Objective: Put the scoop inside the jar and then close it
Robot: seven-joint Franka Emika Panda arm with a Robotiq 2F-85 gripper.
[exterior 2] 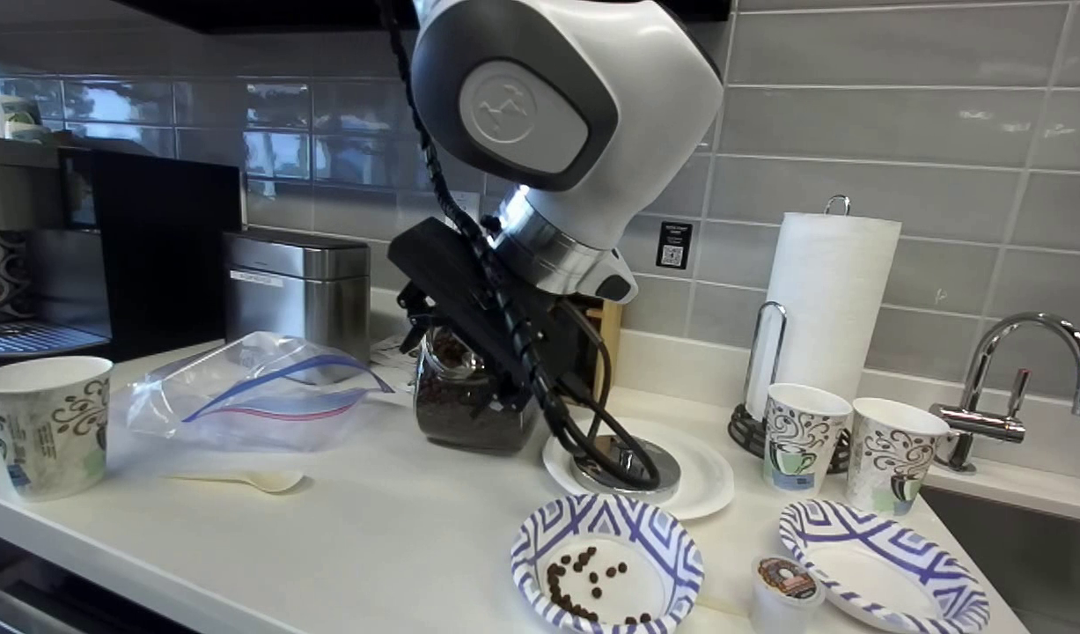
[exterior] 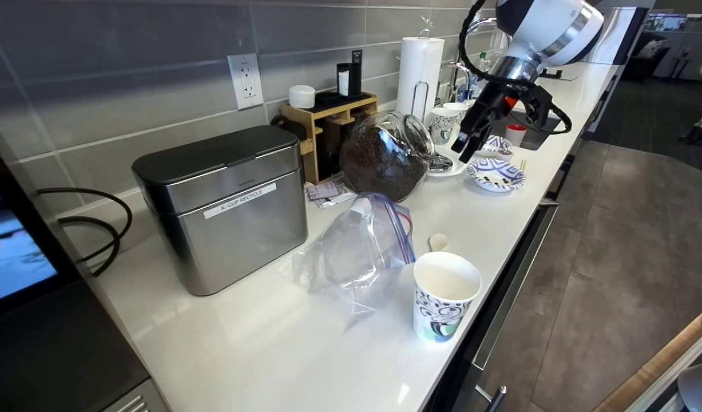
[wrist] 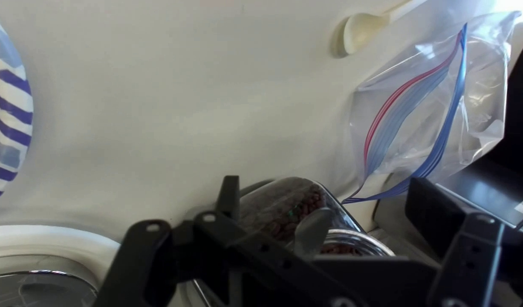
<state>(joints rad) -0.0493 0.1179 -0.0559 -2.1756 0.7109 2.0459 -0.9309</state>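
Cream-coloured, spoon-shaped plastic scoop [wrist: 363, 32]: lying on the glossy white counter [wrist: 137, 106], well apart from the black two-fingered pincer [wrist: 329, 200], ahead of it in the wrist view. Clear glass jar [exterior: 382, 157] of dark brown coffee beans [wrist: 310, 207]: standing just beside the pincer, uncovered at a slanted round mouth, with a narrow gap between jar and pincer in an exterior view. Round chrome lid [wrist: 52, 279]: off the jar, on a round white plate [exterior 2: 707, 471] near the pincer.

Pincer: spread wide, reaching to both sides of the jar in the wrist view. Between the fingers [wrist: 230, 194] there, grey rounded shape [wrist: 314, 232], too indistinct to name.

Clear plastic zip bag [wrist: 419, 111] with blue and red seal strips: slack on the counter, near the pincer, on the opposite side from the lid. Blue-and-white patterned paper bowl [exterior 2: 610, 517], scattered with loose beans [exterior 2: 554, 574]: on the lid side of the pincer. Farther out on that side: another bowl [exterior 2: 878, 572] of like pattern, small white coffee pod [exterior 2: 786, 586] with printed top, white paper cup [exterior 2: 804, 440] with scroll print, matching cup [exterior 2: 892, 453] beside it, white paper towel roll [exterior 2: 830, 299], curved chrome tap [exterior 2: 980, 424].

Well apart from the pincer on the bag side: brushed-steel bin [exterior: 236, 223] with black top, labelled K-CUP RECYCLE; scroll-printed paper cup [exterior: 442, 312], upright near the counter edge. Wallward of the pincer, beyond the jar: light wooden organiser [exterior: 310, 134].
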